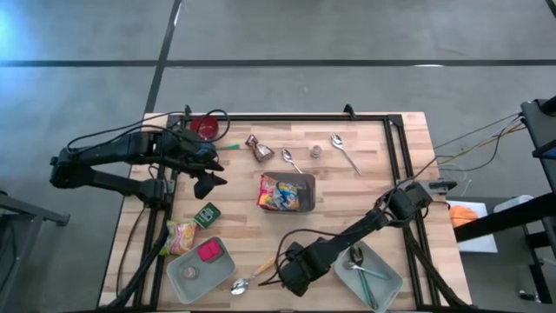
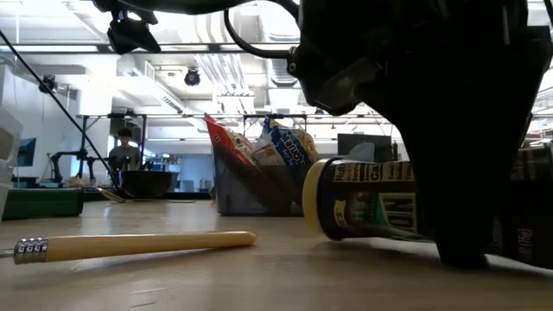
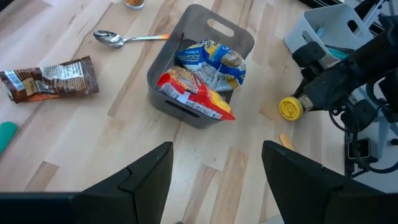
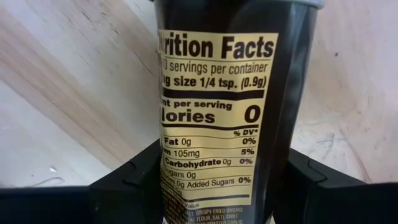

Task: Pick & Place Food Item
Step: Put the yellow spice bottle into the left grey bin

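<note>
**Fingers bracketing the seasoning jar; lift and placement outstanding**

The right gripper (image 4: 214,186) has its two fingers (image 4: 124,186) on either side of a dark seasoning jar (image 4: 217,106), which lies on its side on the table (image 1: 365,174). The wrist view shows the jar body filling the gap between the fingers, with the nutrition label facing the camera. The fingers already press on the jar. The left gripper (image 3: 217,180) is spread wide and holds nothing; it hangs above the table's left side.

**Task status**
- In the low view the jar (image 2: 371,203) rests on the wood, yellow lid pointing towards the camera's left. It has not been lifted.
- Judged from this, the approach is complete and the grasp is in progress. Lift, transfer and release remain.
- The destination cannot be determined from the pictures.

**Containers**
- Dark grey bin (image 1: 304,181), table centre: holds several snack bags (image 1: 280,193).
- Grey tray (image 1: 178,274), front left: holds a pink item (image 1: 208,252) and a small round object.
- Grey tray (image 1: 391,283), front right, just beside the right gripper: holds a spoon and other utensils.
- Red bowl (image 1: 205,127), rear left: contents not discernible.
</note>
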